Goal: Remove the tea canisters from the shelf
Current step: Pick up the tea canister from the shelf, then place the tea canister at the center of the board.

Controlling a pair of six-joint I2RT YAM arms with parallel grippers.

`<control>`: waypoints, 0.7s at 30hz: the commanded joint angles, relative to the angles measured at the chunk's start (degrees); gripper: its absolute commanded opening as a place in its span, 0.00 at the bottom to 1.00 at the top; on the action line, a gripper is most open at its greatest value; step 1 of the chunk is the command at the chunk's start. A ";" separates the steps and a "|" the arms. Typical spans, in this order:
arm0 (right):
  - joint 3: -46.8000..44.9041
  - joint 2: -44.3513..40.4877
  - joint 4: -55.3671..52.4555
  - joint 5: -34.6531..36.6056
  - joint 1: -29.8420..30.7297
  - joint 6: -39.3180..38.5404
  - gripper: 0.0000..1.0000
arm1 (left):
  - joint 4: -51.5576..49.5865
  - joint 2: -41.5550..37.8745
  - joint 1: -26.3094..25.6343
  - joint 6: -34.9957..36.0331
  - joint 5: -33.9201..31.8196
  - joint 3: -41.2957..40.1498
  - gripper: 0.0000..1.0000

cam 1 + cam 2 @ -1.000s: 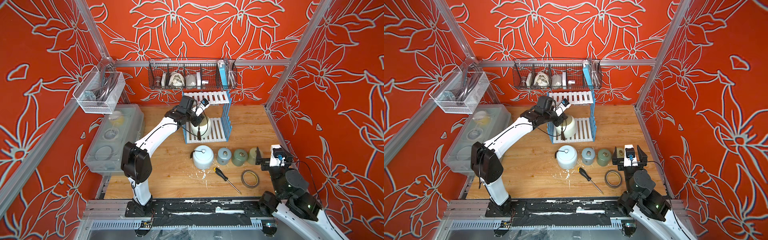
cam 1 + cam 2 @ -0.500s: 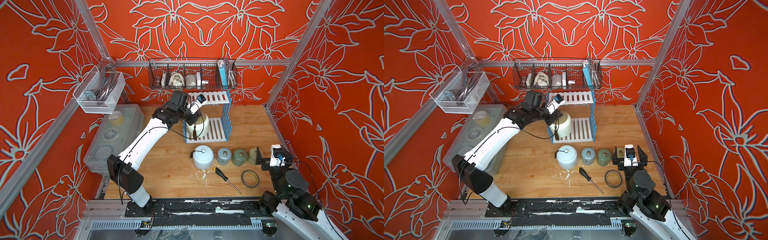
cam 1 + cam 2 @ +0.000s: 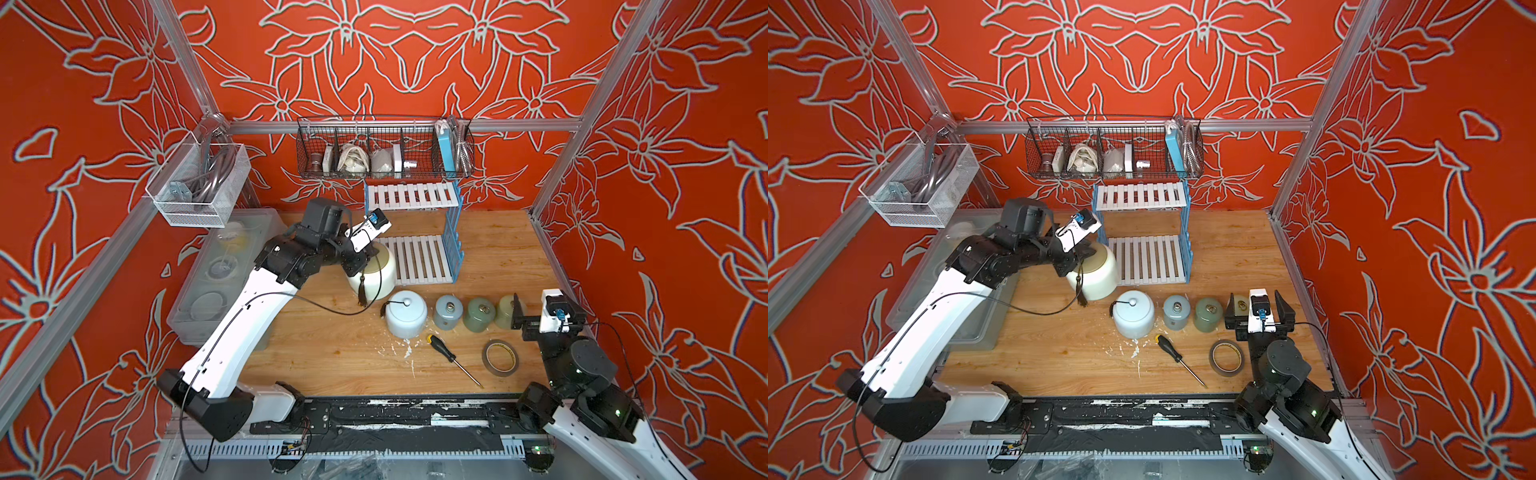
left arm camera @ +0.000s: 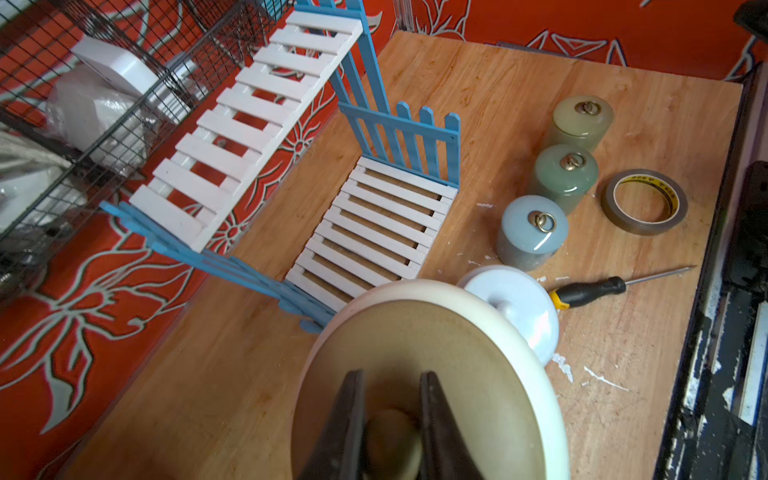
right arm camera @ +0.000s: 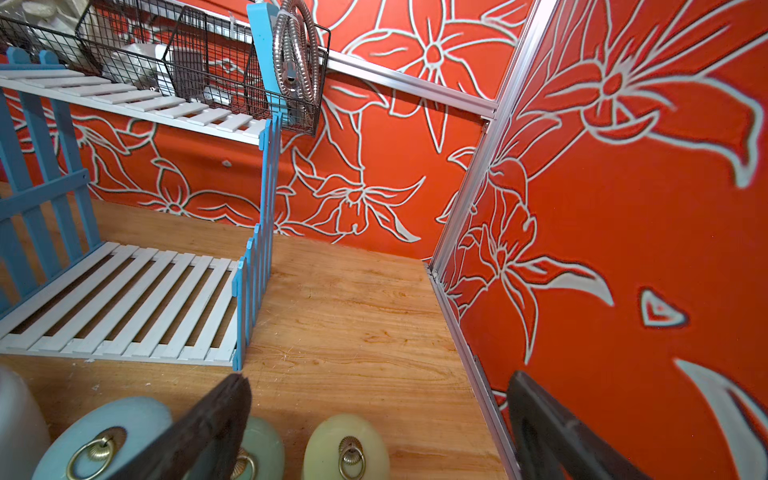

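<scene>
1. Nearest, at the right front of the desk (image 3: 332,361), the right pincer (image 3: 1256,308) is held raised with its jaws wide apart. One finger is well above the yellow-green canister's height; they do not touch.
2. Next, a roll of tape (image 3: 500,357) and a screwdriver (image 3: 446,351) lie flat on the desk, just in front of the canister row.
3. Four canisters stand upright on the desk in a row, each close beside the next. From left to right they are the pale blue-white canister (image 3: 406,318), the grey-blue canister (image 3: 449,311), the sage green canister (image 3: 481,313) and the yellow-green canister. All four are in front of the shelf (image 3: 419,257).
4. Behind the row, the left pincer (image 4: 391,399) is clamped on the lid knob (image 4: 390,432) of the cream canister (image 3: 376,270); the left wrist view shows the knob pinched between both fingers. The canister is tilted at the left front corner of the shelf's lower tier, and its dark tassel (image 3: 362,291) dangles. Its base is clear of the desk.
5. Farther back, the shelf, with blue picket sides and two white slatted boards, stands near the back wall.
6. Farthest, a black wire basket (image 3: 305,151) hangs on the rail above the shelf, holding small white and grey items.
</scene>
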 commanded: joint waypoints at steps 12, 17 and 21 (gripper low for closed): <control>-0.99 1.40 1.00 -1.22 -0.72 0.73 0.99 | 9.92 -13.16 5.28 1.12 -0.78 -18.60 0.00; -1.02 1.43 1.13 -1.16 -0.83 0.72 0.99 | 15.45 -13.39 6.16 3.77 -0.11 -24.43 0.00; -1.07 1.26 0.99 -0.96 -0.88 0.85 0.99 | 18.84 -12.66 6.17 6.00 -0.60 -27.69 0.00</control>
